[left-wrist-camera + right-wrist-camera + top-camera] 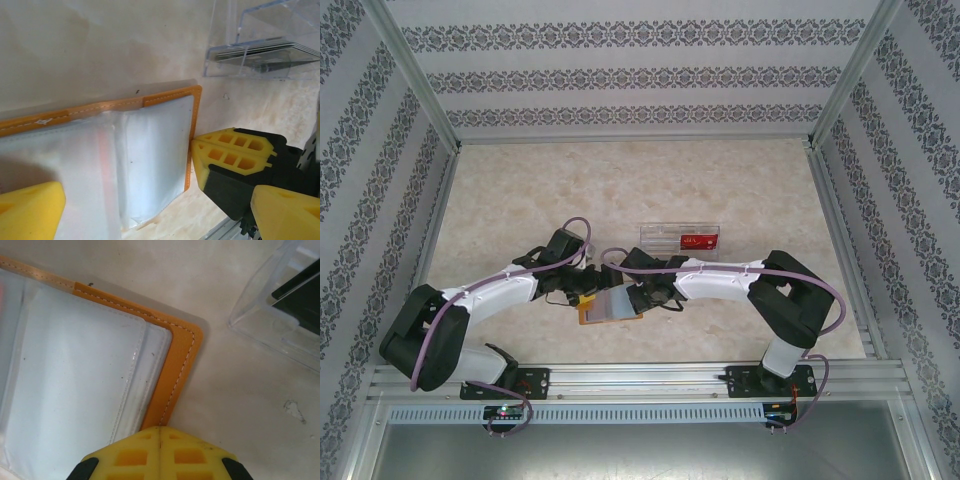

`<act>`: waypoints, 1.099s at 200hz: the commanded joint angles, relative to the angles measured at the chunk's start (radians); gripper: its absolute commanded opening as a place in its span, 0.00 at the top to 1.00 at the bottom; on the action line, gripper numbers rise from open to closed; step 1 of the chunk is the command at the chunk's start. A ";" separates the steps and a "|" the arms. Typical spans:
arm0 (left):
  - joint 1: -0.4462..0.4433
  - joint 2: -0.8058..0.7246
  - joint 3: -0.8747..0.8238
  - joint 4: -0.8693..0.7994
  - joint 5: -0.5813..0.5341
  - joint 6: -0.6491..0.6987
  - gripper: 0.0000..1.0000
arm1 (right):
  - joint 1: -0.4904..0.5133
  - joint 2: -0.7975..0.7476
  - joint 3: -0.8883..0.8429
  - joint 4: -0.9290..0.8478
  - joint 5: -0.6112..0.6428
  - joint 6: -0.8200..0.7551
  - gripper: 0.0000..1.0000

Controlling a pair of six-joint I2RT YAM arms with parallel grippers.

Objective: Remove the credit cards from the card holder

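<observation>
**A:** Where is the card holder, and how does it look?

**B:** The card holder (pixel 610 307) lies open and flat on the table (pixel 520 200) between both arms, near a clear tray (pixel 680 240). It has an orange stitched border and grey translucent pockets. A pale credit card (pixel 75 385) seems to sit in the end pocket.

**A:** And the claws?

**B:** The right gripper (pixel 160 435) is pressed together, its tip touching the holder's orange edge. The left gripper (pixel 156 214) is spread wide over the pockets, empty.

**A:** Best approach?

**B:** Probably pin that edge with the right tip, lower the left fingers, pinch the card alone rather than the film, and draw it straight out
</observation>
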 commanded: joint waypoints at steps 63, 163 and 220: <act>0.014 -0.032 0.026 -0.191 -0.238 0.021 0.03 | 0.015 0.035 -0.009 -0.014 -0.007 0.011 0.96; 0.012 -0.028 0.042 -0.154 -0.191 0.031 0.06 | 0.015 0.038 -0.012 -0.011 -0.008 0.012 0.96; 0.012 -0.054 0.050 -0.158 -0.186 0.048 0.06 | 0.015 0.044 -0.007 -0.012 -0.011 0.012 0.96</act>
